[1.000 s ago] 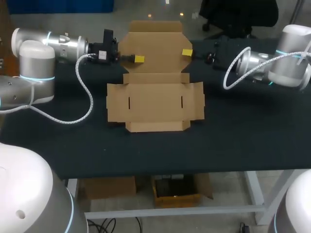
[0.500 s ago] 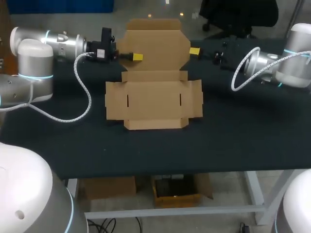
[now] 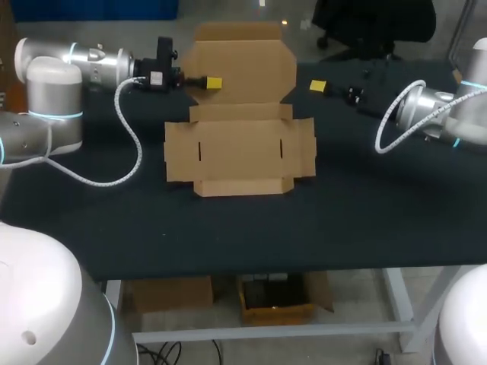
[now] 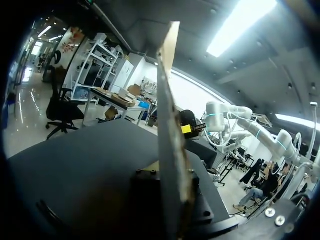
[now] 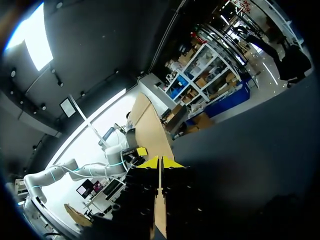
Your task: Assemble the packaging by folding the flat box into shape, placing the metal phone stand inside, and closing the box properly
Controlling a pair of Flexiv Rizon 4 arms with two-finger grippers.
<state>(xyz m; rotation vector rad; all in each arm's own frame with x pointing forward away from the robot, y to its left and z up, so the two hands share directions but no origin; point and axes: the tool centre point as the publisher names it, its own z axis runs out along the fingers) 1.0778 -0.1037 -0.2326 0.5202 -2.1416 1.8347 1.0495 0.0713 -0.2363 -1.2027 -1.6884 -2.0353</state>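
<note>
The flat brown cardboard box [image 3: 240,152] lies unfolded in the middle of the dark table. Its rear lid panel [image 3: 243,65] is tilted up off the table. My left gripper [image 3: 213,82] is shut on that lid's left edge. In the left wrist view the lid's edge [image 4: 167,100] runs straight out from between the fingers, whose tips are hidden. My right gripper [image 3: 318,86] hangs to the right of the lid, apart from it. Its yellow tips are pressed together with nothing held [image 5: 160,162], and the lid [image 5: 150,127] stands ahead of it. No metal phone stand is in view.
The left arm's white cable [image 3: 125,144] droops onto the table [image 3: 342,220] left of the box. The right arm's cable loop [image 3: 392,122] hangs over the table's right side. Bare tabletop lies in front of the box and to both sides.
My right gripper has let go of the lid's right edge, drawn away to the right and shut. The left gripper has kept its hold and raised the lid a little.
</note>
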